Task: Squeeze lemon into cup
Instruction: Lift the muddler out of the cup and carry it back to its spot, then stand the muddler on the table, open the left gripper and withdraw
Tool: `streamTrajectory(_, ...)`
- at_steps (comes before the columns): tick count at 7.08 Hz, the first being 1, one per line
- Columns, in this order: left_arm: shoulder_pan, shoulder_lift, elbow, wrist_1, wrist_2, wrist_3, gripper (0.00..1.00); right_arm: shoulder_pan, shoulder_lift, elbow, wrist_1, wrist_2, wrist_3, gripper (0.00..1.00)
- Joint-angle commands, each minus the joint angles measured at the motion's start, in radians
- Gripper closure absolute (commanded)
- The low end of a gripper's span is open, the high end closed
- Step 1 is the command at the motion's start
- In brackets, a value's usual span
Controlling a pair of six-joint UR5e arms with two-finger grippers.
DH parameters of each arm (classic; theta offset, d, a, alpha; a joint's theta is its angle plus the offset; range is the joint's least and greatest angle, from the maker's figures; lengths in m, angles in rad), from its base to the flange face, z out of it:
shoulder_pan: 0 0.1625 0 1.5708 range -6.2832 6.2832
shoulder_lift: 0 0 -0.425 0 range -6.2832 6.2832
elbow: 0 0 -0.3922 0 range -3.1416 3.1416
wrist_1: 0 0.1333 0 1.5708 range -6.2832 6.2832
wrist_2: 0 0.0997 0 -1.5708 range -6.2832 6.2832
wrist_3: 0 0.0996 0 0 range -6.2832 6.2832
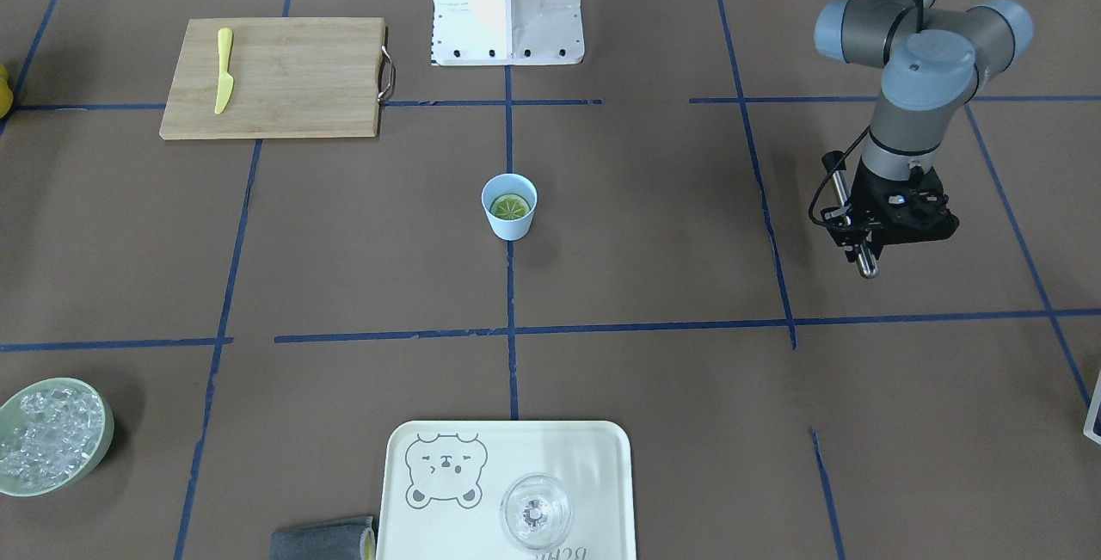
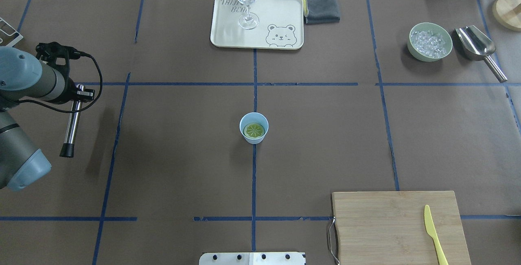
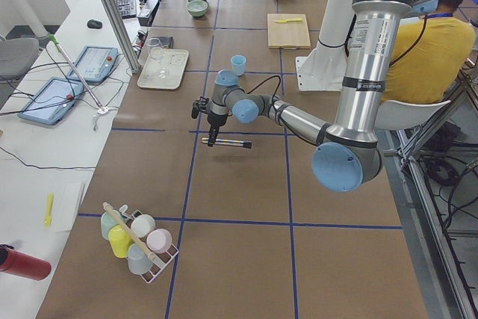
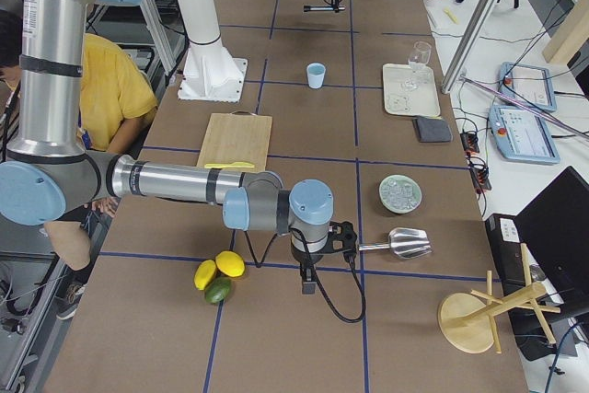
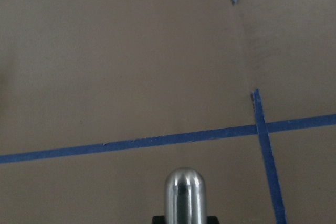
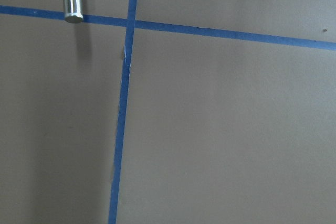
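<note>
The lemon (image 1: 509, 206) is sitting cut-face up inside the cup (image 1: 510, 230) at the middle of the counter (image 1: 688, 242). The left claw (image 1: 861, 243) is clamping a rod (image 2: 70, 128), mostly closed. I cannot tell how the right claw (image 4: 308, 281) is standing.

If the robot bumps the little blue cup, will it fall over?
The cup looks like light plastic, narrower at its base, so it would probably slide or tip easily. The lemon sitting inside adds weight low down, which may steady it.
</note>
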State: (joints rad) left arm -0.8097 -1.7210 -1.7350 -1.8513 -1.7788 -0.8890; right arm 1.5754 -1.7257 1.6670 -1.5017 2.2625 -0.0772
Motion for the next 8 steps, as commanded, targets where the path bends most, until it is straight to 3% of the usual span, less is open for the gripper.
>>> streamTrajectory(1,0.003,-0.008,0.031,-0.002,-0.002,-0.005,1.0,0.0,0.0,-0.001,0.006,0.0,0.001,0.0)
streamTrajectory(3,0.007,-0.043,0.07,-0.002,-0.002,-0.008,1.0,0.0,0.0,-0.001,0.006,0.0,0.001,0.0)
streamTrajectory(5,0.03,-0.066,0.107,-0.002,-0.001,-0.002,0.81,0.0,0.0,0.0,0.006,0.0,0.001,0.0)
streamTrajectory(6,0.032,-0.066,0.104,-0.002,-0.001,-0.002,0.1,0.0,0.0,0.0,0.006,0.0,0.001,0.0)
streamTrajectory(7,0.03,-0.066,0.095,-0.002,-0.001,0.001,0.0,0.0,0.001,0.0,0.006,0.0,0.001,0.0)
streamTrajectory(8,0.029,-0.065,0.048,0.0,-0.002,0.021,0.0,0.0,0.001,0.0,0.008,0.0,0.001,0.0)
